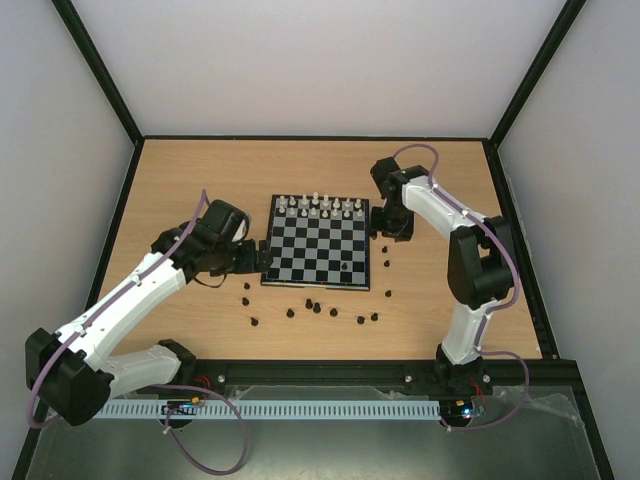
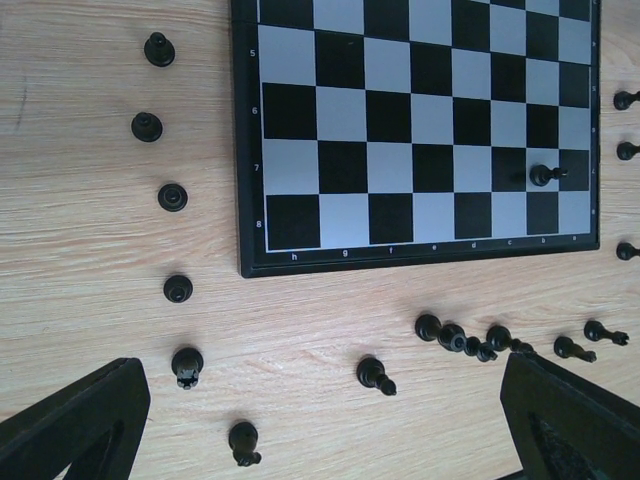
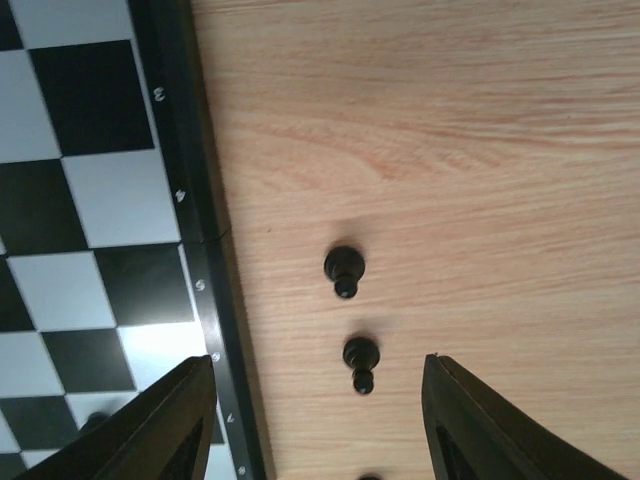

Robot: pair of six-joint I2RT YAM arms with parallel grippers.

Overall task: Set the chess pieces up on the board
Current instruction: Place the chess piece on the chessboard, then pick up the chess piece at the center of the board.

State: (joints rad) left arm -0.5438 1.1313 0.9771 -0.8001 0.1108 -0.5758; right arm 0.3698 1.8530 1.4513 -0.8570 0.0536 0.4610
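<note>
– Two far rows of the board (image 1: 310,245) are filled with white pieces (image 1: 320,205). One black pawn (image 2: 541,176) stands alone on the near side, on b7 by the printed marks. The remaining black pieces (image 1: 316,309) lie loose on the table (image 1: 200,170).
– Where is that against the left gripper (image 2: 322,400)?
– At the board's near-left corner in the top view. Fingers spread wide, nothing between them. The lettered edge, h to a, runs crosswise ahead of the tips. A scatter of black pieces lies between that edge and the fingers, with more in a loose line off the board's left side.
– Orientation?
– Board flat, edges nearly square with the table, slightly turned. Pieces left of the board show round tops: upright. Several by the lettered edge look stretched sideways; upright or tipped, cannot tell.
– Right gripper (image 3: 318,400)?
– Just off the board's right edge, fingers parted, holding nothing. Two black pawns on bare wood beside the border, clear of it: farther pawn (image 3: 344,268) ahead, nearer pawn (image 3: 360,355) level with the fingertips, in the gap, touching neither.
</note>
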